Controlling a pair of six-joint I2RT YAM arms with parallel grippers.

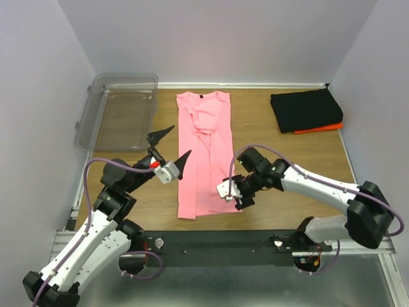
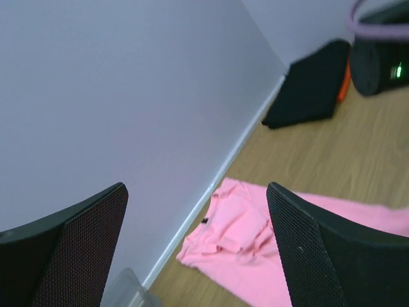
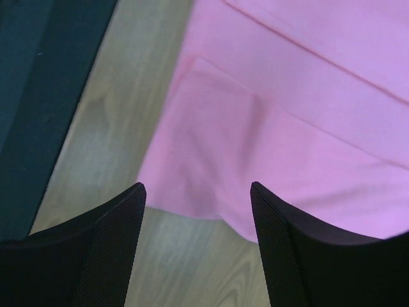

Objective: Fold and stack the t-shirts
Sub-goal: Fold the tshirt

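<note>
The pink t-shirt (image 1: pixel 206 153) lies flat mid-table, folded lengthwise into a narrow strip, neck label toward the far wall. My left gripper (image 1: pixel 181 139) hovers open just left of its upper half, holding nothing. In the left wrist view the left gripper (image 2: pixel 197 192) frames the pink t-shirt's collar end (image 2: pixel 243 230). My right gripper (image 1: pixel 234 193) stands open low over the shirt's near right corner. In the right wrist view that right gripper (image 3: pixel 197 188) has the pink hem (image 3: pixel 287 115) just beyond its fingertips, with nothing gripped. The folded black t-shirt (image 1: pixel 305 110) rests on the orange one (image 1: pixel 319 128) at the back right.
A clear plastic bin (image 1: pixel 118 115) stands at the back left, close to the left gripper. White walls close in the far, left and right sides. A dark strip (image 3: pixel 32 96) runs along the table's near edge beside the right gripper.
</note>
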